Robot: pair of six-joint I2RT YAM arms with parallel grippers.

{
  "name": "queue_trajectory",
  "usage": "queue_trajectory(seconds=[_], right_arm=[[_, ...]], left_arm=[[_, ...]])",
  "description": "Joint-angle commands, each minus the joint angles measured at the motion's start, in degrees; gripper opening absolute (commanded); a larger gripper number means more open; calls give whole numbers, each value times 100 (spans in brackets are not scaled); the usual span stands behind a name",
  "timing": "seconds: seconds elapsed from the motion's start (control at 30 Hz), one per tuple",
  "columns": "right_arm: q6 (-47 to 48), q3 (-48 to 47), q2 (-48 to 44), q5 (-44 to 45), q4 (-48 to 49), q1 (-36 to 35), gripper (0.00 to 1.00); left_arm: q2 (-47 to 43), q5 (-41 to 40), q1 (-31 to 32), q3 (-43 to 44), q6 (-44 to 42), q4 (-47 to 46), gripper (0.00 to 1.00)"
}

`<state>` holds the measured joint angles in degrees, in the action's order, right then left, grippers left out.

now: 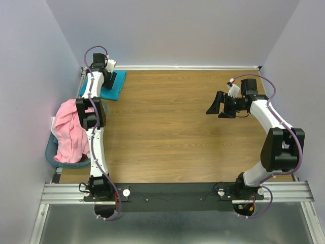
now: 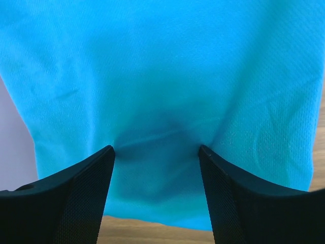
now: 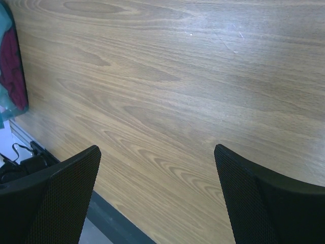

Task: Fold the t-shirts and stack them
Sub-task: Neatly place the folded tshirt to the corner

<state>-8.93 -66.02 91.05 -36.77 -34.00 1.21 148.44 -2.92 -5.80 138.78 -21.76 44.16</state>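
Basket: a blue-grey basket (image 1: 51, 151) sits at the table's left edge, beside the left arm.
Pink t-shirt: the pink t-shirt (image 1: 71, 129) lies crumpled and unfolded, heaped in the basket and spilling over its rim.
Left gripper: the left gripper (image 1: 109, 77) reaches to the far left corner and sits right on the teal t-shirt. In the wrist view its 2 fingers (image 2: 84, 195) stand apart, not clamped. Their tips press into the cloth, which puckers into a shadowed crease between them.
Teal t-shirt: the teal t-shirt (image 1: 118, 85) lies on the wood as a flat, folded rectangle in the far left corner, close to the pink one. It fills almost the whole left wrist view, with a strip of wood showing past its near edge.
Table: the wooden table (image 1: 172, 132) spreads between the 2 arms.
Right gripper: the right gripper (image 1: 213, 104) hangs above the right half of the table, pointing left. Its jaws are spread wide and hold nothing, with only wood grain between the fingers (image 3: 61, 198).
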Motion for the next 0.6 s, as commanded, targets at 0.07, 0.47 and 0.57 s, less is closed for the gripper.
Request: queue_trajectory(seconds=[0.07, 0.47, 0.57], right_arm=[[75, 36, -52, -40, -63, 46, 100], [67, 71, -60, -67, -63, 46, 100], [75, 89, -78, -67, -54, 46, 100]], left_arm=[[203, 20, -149, -149, -118, 163, 73], [194, 581, 53, -27, -154, 145, 70], [282, 660, 88, 140, -74, 145, 70]])
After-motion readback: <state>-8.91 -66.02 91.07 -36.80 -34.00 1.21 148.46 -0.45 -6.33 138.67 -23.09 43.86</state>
